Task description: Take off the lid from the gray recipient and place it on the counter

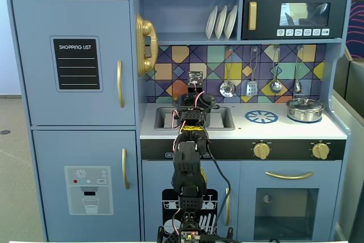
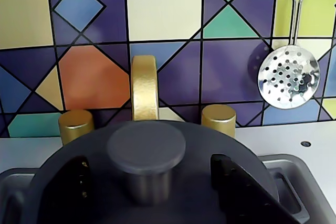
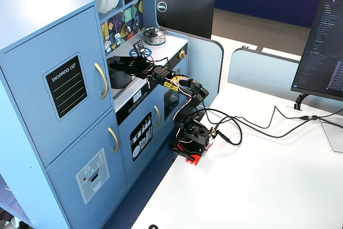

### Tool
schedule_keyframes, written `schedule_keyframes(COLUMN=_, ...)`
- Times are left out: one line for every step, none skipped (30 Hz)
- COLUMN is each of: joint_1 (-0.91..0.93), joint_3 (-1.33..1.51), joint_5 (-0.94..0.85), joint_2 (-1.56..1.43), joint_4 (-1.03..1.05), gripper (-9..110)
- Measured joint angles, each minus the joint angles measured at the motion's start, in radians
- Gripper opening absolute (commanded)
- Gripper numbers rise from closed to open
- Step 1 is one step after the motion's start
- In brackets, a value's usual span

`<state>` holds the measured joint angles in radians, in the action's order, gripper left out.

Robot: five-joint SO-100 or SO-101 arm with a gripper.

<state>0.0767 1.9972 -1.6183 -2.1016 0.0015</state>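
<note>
Wrist view: the lid (image 2: 157, 182) fills the lower half of the frame, and its knob (image 2: 146, 153) stands upright at lower centre. The gripper (image 2: 149, 184) is spread open: you see one dark finger (image 2: 73, 184) at lower left and the other at lower right, each clear of the knob's stem, with lid surface showing in between. So the knob lies directly between the jaws, its axis vertical. Judgement: your coming move turns on closing squarely on that stem, then lifting straight up.

The lid sits on the gray pot (image 3: 120, 76), which stands in the sink (image 1: 222, 119) at the left of the counter (image 1: 284, 129). The pot shows only in a fixed view taken from the side, left of centre.

Hidden or unclear:
- In a fixed view from the front, the arm (image 1: 190, 157) covers the pot and lid completely.
- The wrist view cuts off the fingers' bases and lid front at the bottom edge; you cannot judge how low the tips sit against the lid.
- The pot's handles are not made out anywhere.
- The gold tap (image 2: 144, 87) and its two gold knobs stand just behind the lid.

Free counter lies to the right of the sink, around the blue burner ring (image 1: 261, 117).
</note>
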Motion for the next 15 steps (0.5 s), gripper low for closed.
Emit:
schedule_keyframes(joint_1=0.000, joint_3=-0.005, joint_5=0.000, joint_2=0.009, joint_4=-0.003, gripper=18)
schedule_keyframes(joint_1=0.000, joint_3=-0.011, joint_5=0.000, joint_2=0.015, joint_4=-0.003, gripper=17)
schedule_keyframes(joint_1=0.000, joint_3=-0.014, joint_5=0.000, joint_2=0.017, joint_4=-0.003, gripper=15)
schedule_keyframes(joint_1=0.000, joint_3=-0.015, joint_5=0.000, joint_2=0.020, joint_4=-0.003, gripper=13)
schedule_keyframes(joint_1=0.000, joint_3=-0.015, joint_5=0.000, joint_2=0.021, joint_4=-0.006, gripper=11)
schedule_keyframes(joint_1=0.000, joint_3=-0.015, joint_5=0.000, joint_2=0.021, joint_4=-0.009, gripper=7)
schedule_keyframes(joint_1=0.000, joint_3=-0.015, joint_5=0.000, joint_2=0.021, joint_4=-0.014, gripper=3)
schedule_keyframes(joint_1=0.000, joint_3=-0.015, joint_5=0.000, joint_2=0.021, joint_4=-0.017, gripper=0)
schedule_keyframes(joint_1=0.000, joint_3=-0.015, joint_5=0.000, joint_2=0.021, joint_4=-0.021, gripper=0)
schedule_keyframes(joint_1=-0.002, joint_3=-0.015, joint_5=0.002, joint_2=0.021, joint_4=-0.028, gripper=0)
schedule_keyframes(joint_1=-0.005, joint_3=-0.015, joint_5=0.006, joint_2=0.021, joint_4=-0.032, gripper=0)
schedule_keyframes(joint_1=-0.008, joint_3=-0.015, joint_5=0.009, joint_2=0.021, joint_4=-0.035, gripper=0)
schedule_keyframes(joint_1=-0.011, joint_3=-0.015, joint_5=0.009, joint_2=0.021, joint_4=-0.038, gripper=0)
schedule_keyframes(joint_1=-0.012, joint_3=-0.015, joint_5=0.012, joint_2=0.021, joint_4=-0.040, gripper=0)
schedule_keyframes(joint_1=-0.014, joint_3=-0.015, joint_5=0.015, joint_2=0.021, joint_4=-0.040, gripper=0)
